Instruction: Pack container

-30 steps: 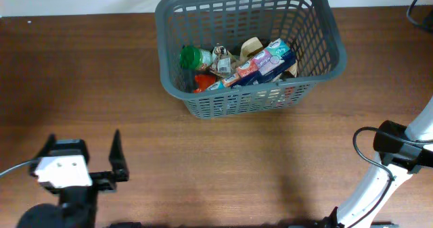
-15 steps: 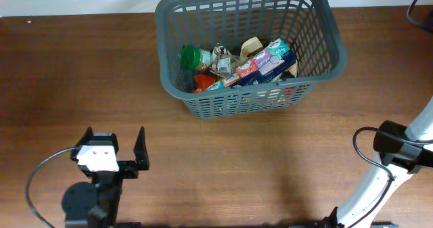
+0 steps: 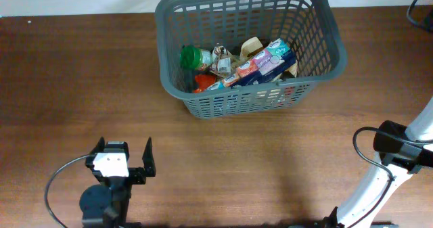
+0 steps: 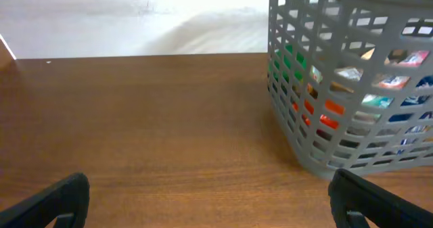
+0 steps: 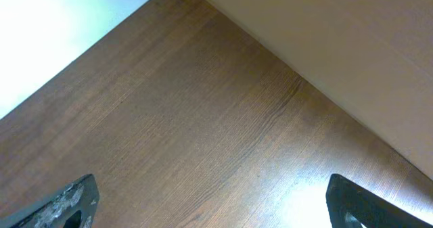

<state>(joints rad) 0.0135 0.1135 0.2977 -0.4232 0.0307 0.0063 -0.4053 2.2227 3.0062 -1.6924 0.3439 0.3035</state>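
No words, brands or numbers can be read anywhere. Inside the container (image 3: 318, 26), a long blue and pink carton (image 3: 260, 67) carries printed markings, too small and blurred to make out. A small packet (image 3: 221, 62) beside it, also inside the container, is equally unreadable.

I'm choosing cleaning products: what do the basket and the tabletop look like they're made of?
The container looks like moulded plastic in matte dark grey: one-piece slotted lattice walls with rounded corners. The table shows brown wood grain with a slight sheen. Whether it is solid wood, veneer or laminate cannot be told.
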